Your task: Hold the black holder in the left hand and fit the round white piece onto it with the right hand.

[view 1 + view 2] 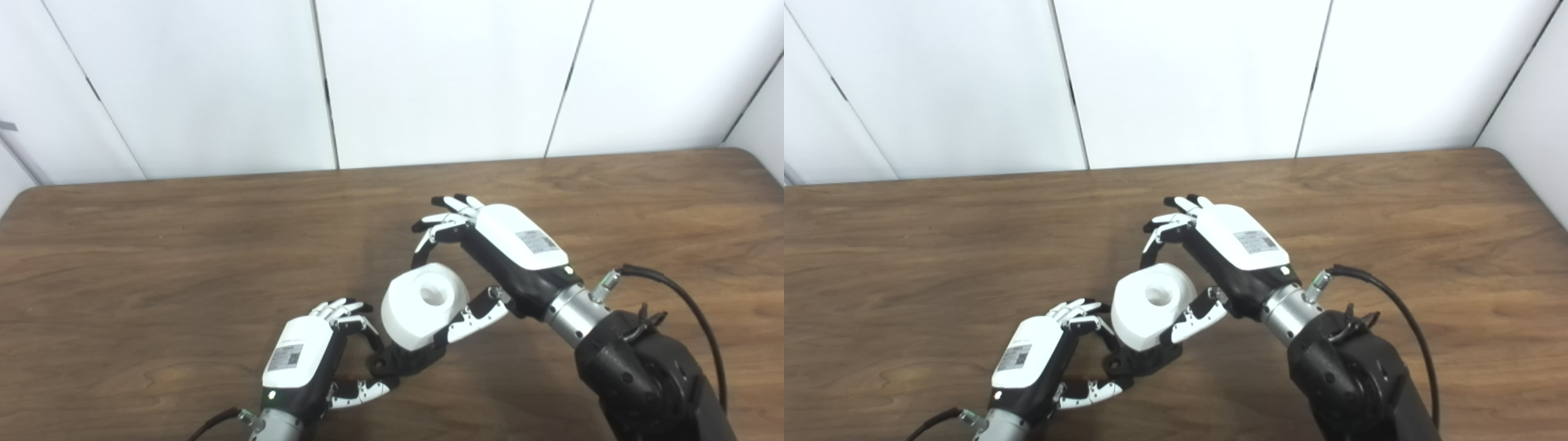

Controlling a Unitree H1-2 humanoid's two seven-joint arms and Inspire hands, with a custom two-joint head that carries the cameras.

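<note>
Bright, even overhead light; soft shadows on the table (184, 257); sharp focus; slight edge distortion

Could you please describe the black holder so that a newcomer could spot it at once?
On the wooden table, look near the front edge, between the two robot hands. The black holder sits under the round white piece, gripped by the left robot hand. It is the only dark part there.

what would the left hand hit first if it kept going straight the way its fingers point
Most likely the round white piece, which sits just ahead of the left hand on the black holder it grips. Depth is hard to judge.
</note>
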